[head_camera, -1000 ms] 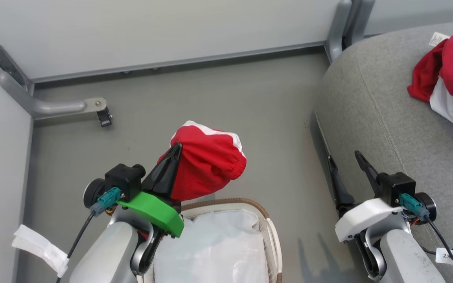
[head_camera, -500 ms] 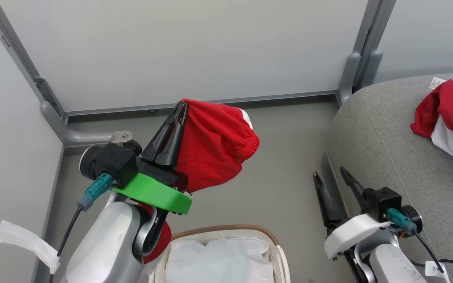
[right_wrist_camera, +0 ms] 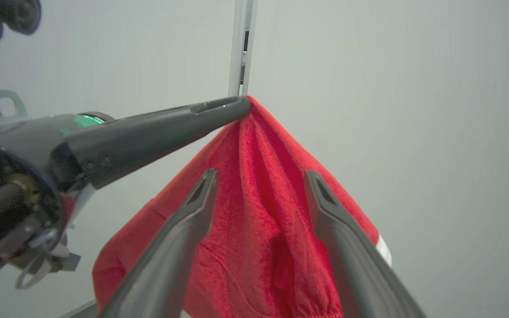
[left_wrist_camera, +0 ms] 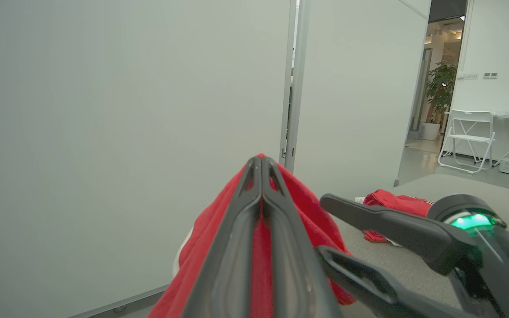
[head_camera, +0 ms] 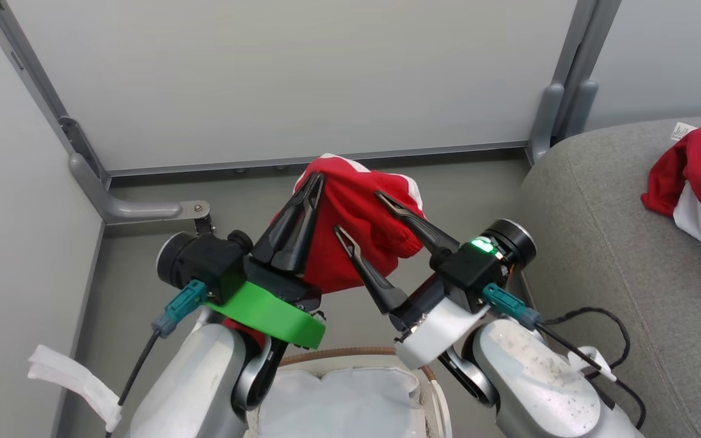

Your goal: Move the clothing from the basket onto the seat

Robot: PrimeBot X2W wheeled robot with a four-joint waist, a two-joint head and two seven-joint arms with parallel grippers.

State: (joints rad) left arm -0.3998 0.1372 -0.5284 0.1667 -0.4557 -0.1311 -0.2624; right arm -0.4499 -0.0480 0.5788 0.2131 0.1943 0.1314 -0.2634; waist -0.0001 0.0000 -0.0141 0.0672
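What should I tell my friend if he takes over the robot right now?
The left gripper is shut on the red clothing, held up in the air clear of the basket.
The right gripper is open, fingers spread at that cloth, not gripping.
The seat is to the robot's right, with another red and white garment lying on it.
Done: clothing lifted out; the basket's visible part shows white liner.
Left: pass it to the right gripper, carry it over the seat and let go.

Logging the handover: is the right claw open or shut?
Open: the right claw has its jaws wide apart, the clothing seen between them, pinched in the shut left claw.
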